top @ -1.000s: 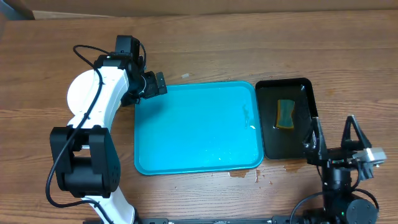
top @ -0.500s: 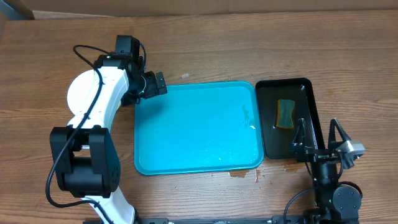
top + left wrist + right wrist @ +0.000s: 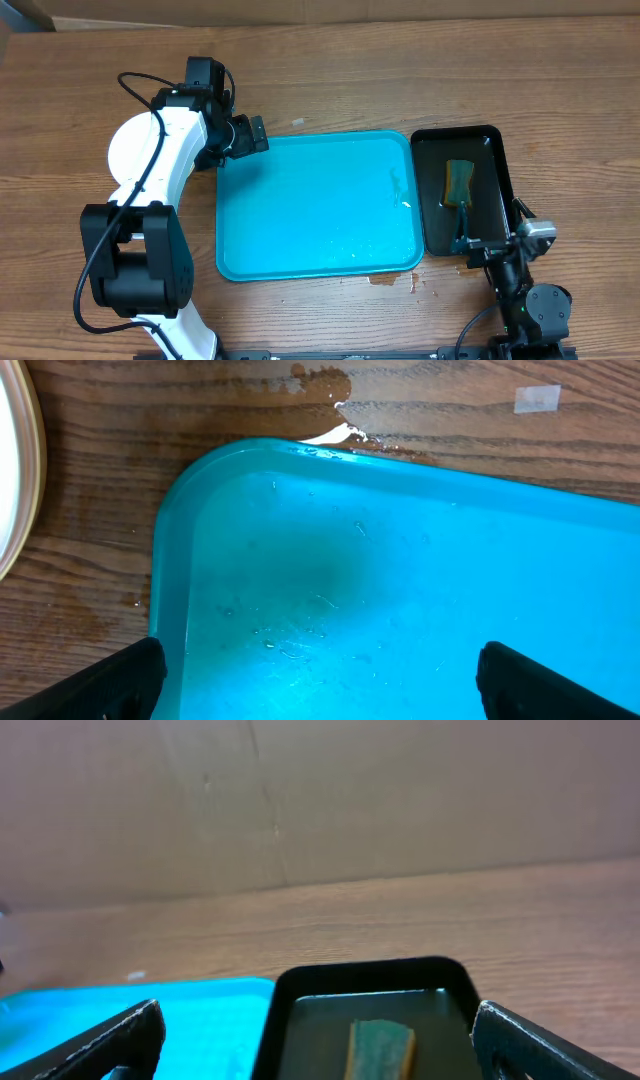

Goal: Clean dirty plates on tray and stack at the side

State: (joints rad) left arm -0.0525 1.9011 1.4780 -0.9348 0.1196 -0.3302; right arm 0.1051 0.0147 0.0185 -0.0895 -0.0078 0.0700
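Evidently we are finishing: the turquoise tray (image 3: 310,215) lies bare, the plates (image 3: 125,155) sit just left of it, and the left gripper (image 3: 320,678) and right gripper (image 3: 320,1032) gape wide and empty, so we judge only withdrawal remains.

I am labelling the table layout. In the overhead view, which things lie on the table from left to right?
White round plate, large turquoise rectangular plastic tray, small black rectangular tray.

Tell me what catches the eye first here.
The big turquoise tray sits dead centre, with no plates on it. A white plate lies left of it; on its right a narrow black tray holds a yellow and green sponge.
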